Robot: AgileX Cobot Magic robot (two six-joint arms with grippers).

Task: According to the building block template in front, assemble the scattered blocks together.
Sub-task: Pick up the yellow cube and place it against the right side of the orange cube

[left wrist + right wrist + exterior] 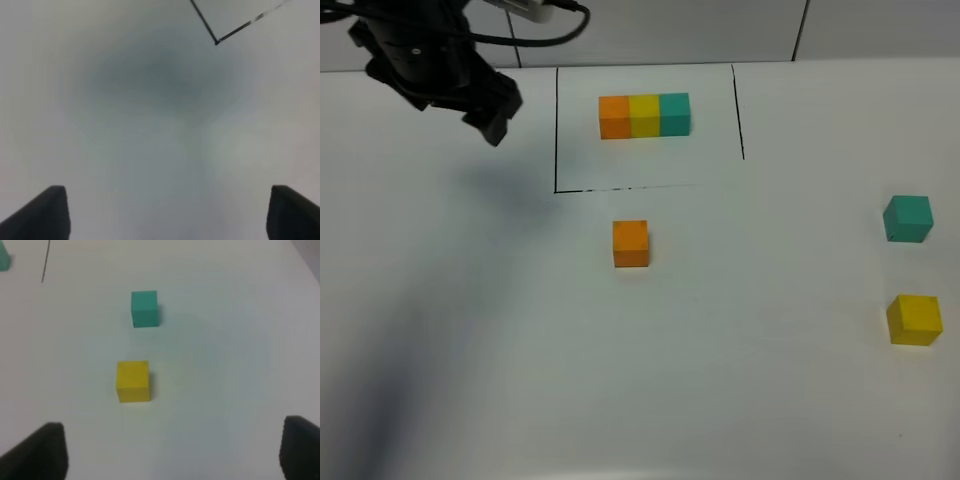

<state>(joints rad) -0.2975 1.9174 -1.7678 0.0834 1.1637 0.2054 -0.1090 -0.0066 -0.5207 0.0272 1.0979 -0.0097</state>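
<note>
The building block template is an orange-yellow-teal row inside a thin black outline at the back of the table. The loose orange cube sits just in front of the outline. The loose teal cube and yellow cube sit apart at the far right; both show in the right wrist view, teal and yellow. My left gripper hovers at the back left, open and empty, with a corner of the outline ahead. My right gripper is open and empty, short of the yellow cube.
A white table carries everything. A grey wall runs along the back. The left arm's shadow falls on the table's left side. The template's teal end shows at the edge of the right wrist view.
</note>
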